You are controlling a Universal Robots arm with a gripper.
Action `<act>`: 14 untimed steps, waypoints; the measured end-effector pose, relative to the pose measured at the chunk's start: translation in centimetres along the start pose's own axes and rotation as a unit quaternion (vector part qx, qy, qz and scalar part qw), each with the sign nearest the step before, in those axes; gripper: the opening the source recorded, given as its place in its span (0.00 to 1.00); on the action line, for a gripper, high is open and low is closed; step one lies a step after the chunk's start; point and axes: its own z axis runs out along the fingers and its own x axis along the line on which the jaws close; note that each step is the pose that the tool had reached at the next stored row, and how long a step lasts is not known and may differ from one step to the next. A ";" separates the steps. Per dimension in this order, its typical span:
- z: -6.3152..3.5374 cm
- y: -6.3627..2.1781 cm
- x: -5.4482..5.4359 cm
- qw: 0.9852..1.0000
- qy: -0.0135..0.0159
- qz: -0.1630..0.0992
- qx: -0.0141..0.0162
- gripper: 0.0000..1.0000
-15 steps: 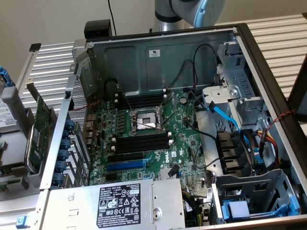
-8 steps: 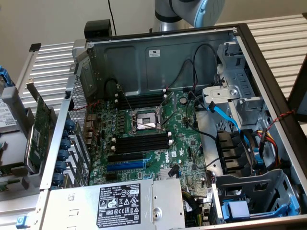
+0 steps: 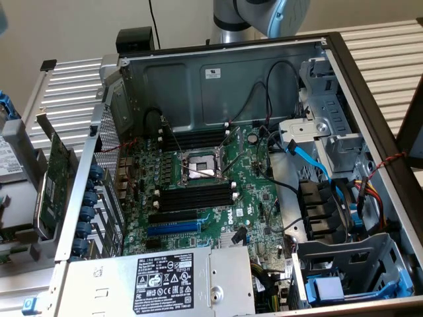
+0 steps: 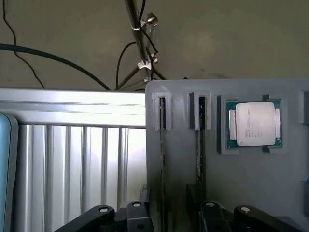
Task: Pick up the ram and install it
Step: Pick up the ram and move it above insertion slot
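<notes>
Ribbed aluminium table [image 4: 72,169] beside a grey holder [image 4: 251,193].
Gripper [image 4: 172,220] spread wide and empty; the ram [image 4: 162,145] stands edge-on in its slot just ahead, processor [image 4: 254,124] off to one side.

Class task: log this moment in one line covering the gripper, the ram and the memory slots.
gripper: open, empty | ram: on edge in grey holder, second stick alongside | memory slots: empty

Lighting's pretty soft and even in the exterior view, though the floor of the computer case [image 3: 218,79] sits in shade under its walls. The wrist view is harsher: the ribbed metal table [image 4: 72,111] blows out in a bright band, the processor [image 4: 253,123] lid catches glare, and the floor beyond looks dim, maybe backlit.
</notes>
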 end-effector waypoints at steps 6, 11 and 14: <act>0.98 -0.08 0.0 1.000 -0.003 0.000 -0.003 0.42; 1.62 -0.12 0.0 1.000 -0.003 0.000 -0.004 0.42; 1.98 -0.13 0.0 1.000 -0.004 0.000 -0.005 0.34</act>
